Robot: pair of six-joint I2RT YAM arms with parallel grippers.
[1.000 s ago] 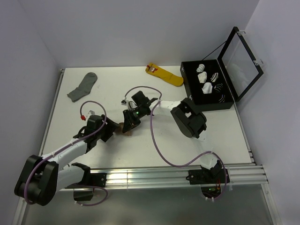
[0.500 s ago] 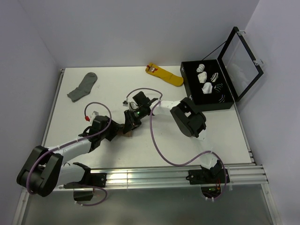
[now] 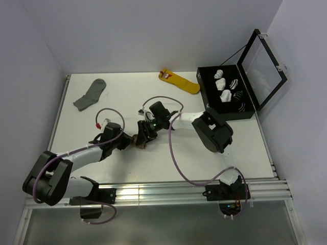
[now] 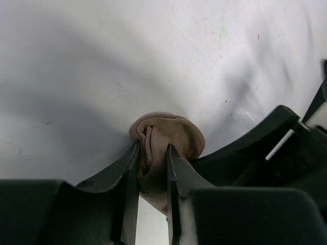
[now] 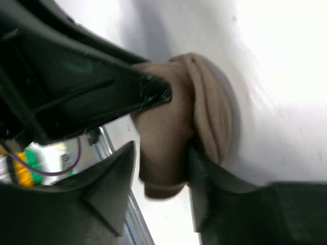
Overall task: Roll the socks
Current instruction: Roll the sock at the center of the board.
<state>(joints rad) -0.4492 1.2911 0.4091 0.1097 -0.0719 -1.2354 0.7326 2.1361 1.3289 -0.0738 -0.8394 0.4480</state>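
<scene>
My left gripper (image 4: pixel 152 149) is nearly closed, pinching a fold of the rolled sock (image 4: pixel 176 138) from its 9 o'clock. My right gripper (image 5: pixel 161 153) stands half open, straddling the sock from 1 o'clock, near the centre of the table (image 3: pixel 76 127).

The sock (image 4: pixel 171 138) is tan-brown, rolled into a compact rounded bundle, its layered folds showing at 1 end. It rests on the white table (image 3: pixel 122 94), slightly left of centre.
</scene>
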